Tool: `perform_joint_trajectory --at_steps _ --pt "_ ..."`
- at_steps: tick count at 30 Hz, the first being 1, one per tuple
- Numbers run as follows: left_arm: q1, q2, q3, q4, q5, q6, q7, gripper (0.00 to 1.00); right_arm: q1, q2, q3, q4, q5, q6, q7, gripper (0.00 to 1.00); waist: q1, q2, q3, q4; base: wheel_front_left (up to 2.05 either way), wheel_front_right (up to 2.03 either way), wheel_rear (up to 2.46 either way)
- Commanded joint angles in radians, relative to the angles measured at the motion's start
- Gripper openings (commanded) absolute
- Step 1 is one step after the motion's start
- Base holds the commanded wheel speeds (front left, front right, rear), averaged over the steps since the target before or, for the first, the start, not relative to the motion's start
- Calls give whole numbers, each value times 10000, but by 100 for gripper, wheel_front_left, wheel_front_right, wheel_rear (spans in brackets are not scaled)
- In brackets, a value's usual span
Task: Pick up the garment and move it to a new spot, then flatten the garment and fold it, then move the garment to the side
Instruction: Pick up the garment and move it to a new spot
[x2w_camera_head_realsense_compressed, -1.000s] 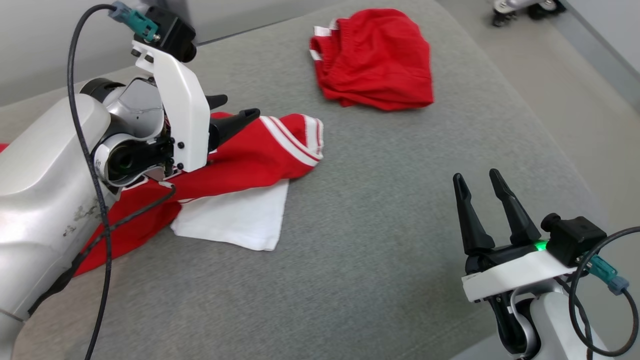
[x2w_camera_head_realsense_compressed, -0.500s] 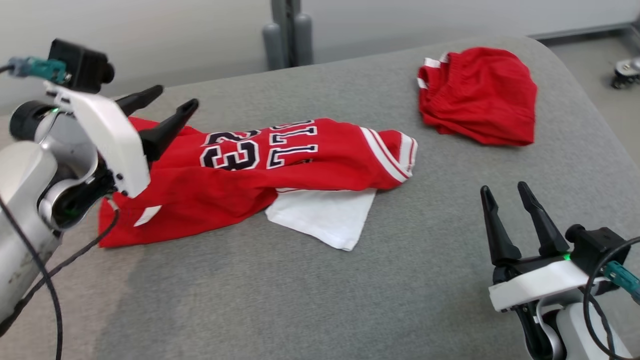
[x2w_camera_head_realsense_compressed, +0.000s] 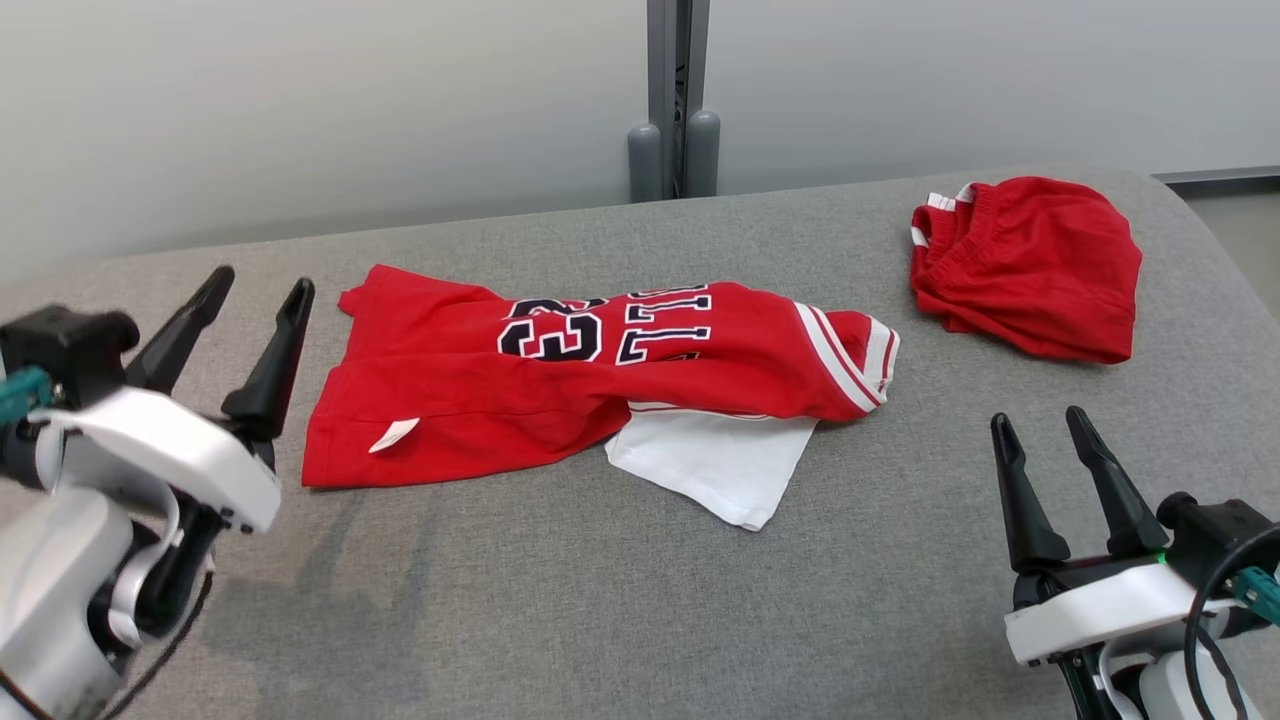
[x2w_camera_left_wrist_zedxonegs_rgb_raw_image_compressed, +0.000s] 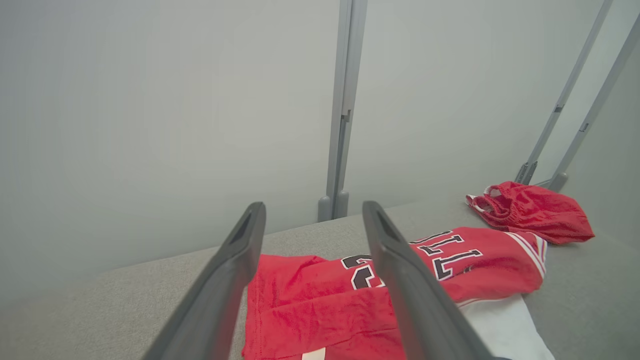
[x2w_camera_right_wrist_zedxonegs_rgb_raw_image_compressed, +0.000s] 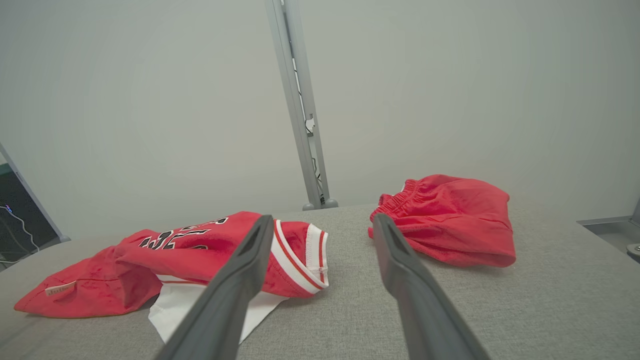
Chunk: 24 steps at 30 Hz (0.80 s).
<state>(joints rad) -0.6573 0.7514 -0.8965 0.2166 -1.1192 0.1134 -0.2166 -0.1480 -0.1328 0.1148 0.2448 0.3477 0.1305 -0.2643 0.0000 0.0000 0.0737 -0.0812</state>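
Note:
A red jersey with black-and-white lettering and white trim, the garment (x2w_camera_head_realsense_compressed: 560, 380), lies folded lengthwise across the middle of the grey padded table (x2w_camera_head_realsense_compressed: 640, 600), with a white piece (x2w_camera_head_realsense_compressed: 715, 465) sticking out under its front edge. It also lies ahead in the left wrist view (x2w_camera_left_wrist_zedxonegs_rgb_raw_image_compressed: 320, 305) and the right wrist view (x2w_camera_right_wrist_zedxonegs_rgb_raw_image_compressed: 190, 250). My left gripper (x2w_camera_head_realsense_compressed: 258, 285) hovers open just left of the garment, holding nothing. My right gripper (x2w_camera_head_realsense_compressed: 1040, 422) stands open at the lower right, apart from the cloth.
A bunched pair of red shorts (x2w_camera_head_realsense_compressed: 1030, 265) lies at the table's far right. A grey post (x2w_camera_head_realsense_compressed: 675, 100) stands against the pale wall behind the table. The table's rounded right edge drops to the floor.
The head camera has swung, shifting the whole picture. My left gripper has lifted off the garment and drawn back to its left, open; the garment lies where it was let go.

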Motion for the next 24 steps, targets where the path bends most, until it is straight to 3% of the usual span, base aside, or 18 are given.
perform_joint_trajectory --at_steps 1,6,10,16,18,24 --pt "432 15 224 -209 87 330 -241 100 157 -69 -13 -49 -71 8 2 100 0 0 -79 43 0 0 0" --pt "1970 -284 1618 -1211 902 1436 -488 100 433 -20 -188 -301 -112 8 2 100 0 0 -201 130 0 0 0" --pt "3568 -978 3212 -1868 2027 1752 -487 100 645 18 -292 -513 -191 8 2 100 0 0 -252 208 0 0 0" --pt "5529 -2332 5124 -2431 3802 1482 -491 100 962 89 -296 -683 -244 8 2 100 0 0 -403 223 0 0 0" --pt "6401 -3150 5986 -2674 4404 1164 -492 100 1065 97 -242 -755 -265 8 2 100 0 0 -514 182 0 0 0" --pt "7213 -4156 6843 -2627 5308 531 -491 100 1208 44 -140 -869 -292 8 2 100 0 0 -637 224 0 0 0"
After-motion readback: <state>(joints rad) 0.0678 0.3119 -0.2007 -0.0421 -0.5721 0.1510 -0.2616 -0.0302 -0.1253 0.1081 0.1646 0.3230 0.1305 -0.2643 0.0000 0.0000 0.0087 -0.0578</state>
